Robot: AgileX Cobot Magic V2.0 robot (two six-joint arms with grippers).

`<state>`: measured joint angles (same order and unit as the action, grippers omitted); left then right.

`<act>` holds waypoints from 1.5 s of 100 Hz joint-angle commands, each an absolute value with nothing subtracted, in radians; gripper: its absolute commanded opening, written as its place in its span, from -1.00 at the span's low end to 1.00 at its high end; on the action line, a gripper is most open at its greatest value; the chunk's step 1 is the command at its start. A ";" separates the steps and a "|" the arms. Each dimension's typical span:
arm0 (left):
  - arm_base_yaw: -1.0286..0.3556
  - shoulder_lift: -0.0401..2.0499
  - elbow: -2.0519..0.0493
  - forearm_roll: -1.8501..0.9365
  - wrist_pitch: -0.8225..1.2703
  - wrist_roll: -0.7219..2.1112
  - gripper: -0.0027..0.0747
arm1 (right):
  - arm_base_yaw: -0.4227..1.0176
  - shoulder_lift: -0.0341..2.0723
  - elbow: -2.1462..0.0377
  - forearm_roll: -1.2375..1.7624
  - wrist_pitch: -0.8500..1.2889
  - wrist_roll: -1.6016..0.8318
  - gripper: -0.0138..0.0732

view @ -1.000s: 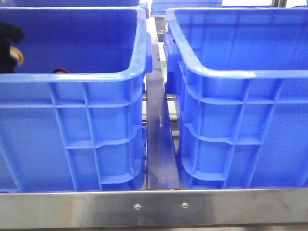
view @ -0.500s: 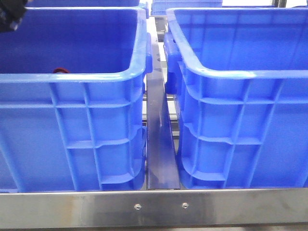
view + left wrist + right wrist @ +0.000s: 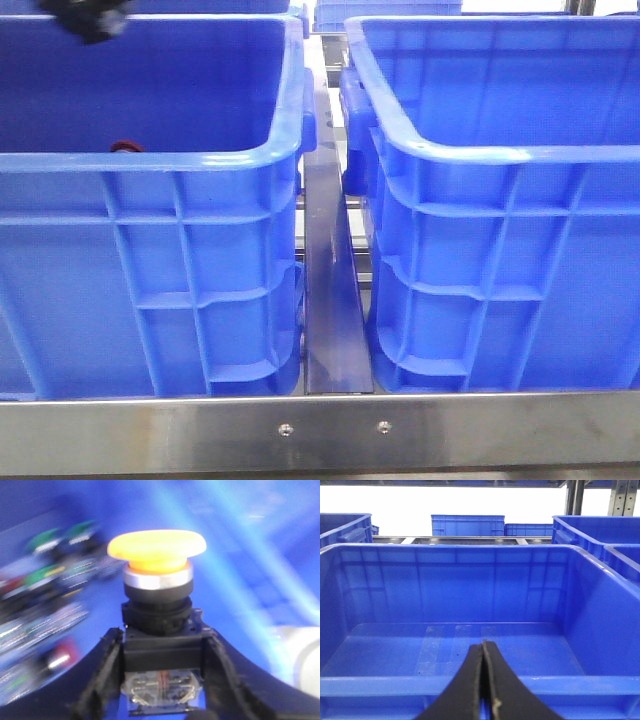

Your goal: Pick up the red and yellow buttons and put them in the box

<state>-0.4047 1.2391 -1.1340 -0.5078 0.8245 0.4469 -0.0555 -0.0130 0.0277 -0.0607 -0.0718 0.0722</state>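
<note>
My left gripper (image 3: pixel 162 640) is shut on the black body of the yellow button (image 3: pixel 156 547), with its orange-yellow cap pointing away from the fingers. In the front view the left gripper (image 3: pixel 90 18) is a dark blur at the top edge, over the far side of the left blue box (image 3: pixel 150 160). A dark red piece (image 3: pixel 125 146), perhaps the red button, peeks over that box's near rim. My right gripper (image 3: pixel 483 645) is shut and empty over the near rim of the right blue box (image 3: pixel 470 685), which is empty inside. The right gripper does not show in the front view.
Several blurred push buttons with green and red caps (image 3: pixel 45 570) lie in the left box behind the held one. A metal bar (image 3: pixel 330 290) runs between the two boxes (image 3: pixel 500 150). A steel rail (image 3: pixel 320 430) crosses the front. More blue crates (image 3: pixel 467 525) stand behind.
My left gripper has risen from the left side of the left box and moved right along the top edge, carrying the yellow button. The right gripper's earlier position is not shown.
</note>
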 commanded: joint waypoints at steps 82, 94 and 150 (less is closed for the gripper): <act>-0.758 1.332 -1.159 -0.585 0.568 0.451 -0.69 | -0.053 -0.029 0.031 -0.061 -0.195 0.064 -0.90; -0.758 1.332 -1.159 -0.585 0.591 0.451 -0.69 | -0.052 -0.017 -0.023 -0.061 -0.114 0.064 -0.90; -0.758 1.332 -1.159 -0.585 0.589 0.451 -0.69 | -0.052 0.474 -0.592 -0.056 0.410 0.064 -0.89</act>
<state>-0.7496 1.3586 -1.1318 -0.5489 0.6359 0.4524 -0.0555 0.3865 -0.4897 -0.0571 0.4332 0.0722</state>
